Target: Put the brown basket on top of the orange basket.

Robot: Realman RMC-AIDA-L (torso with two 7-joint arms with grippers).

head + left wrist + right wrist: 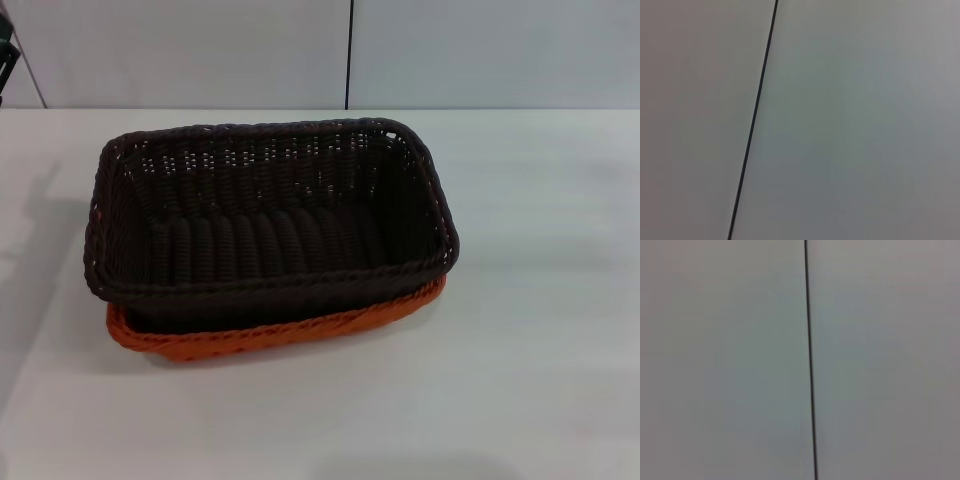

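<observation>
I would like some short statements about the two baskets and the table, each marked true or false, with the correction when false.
1. The brown basket sits in the orange basket. True.
2. The orange basket is on top. False: it is underneath, only its lower edge showing.
3. The brown basket is empty. True.
4. A gripper holds the brown basket. False: no gripper appears in any view.
5. The baskets stand on a white table. True.
</observation>
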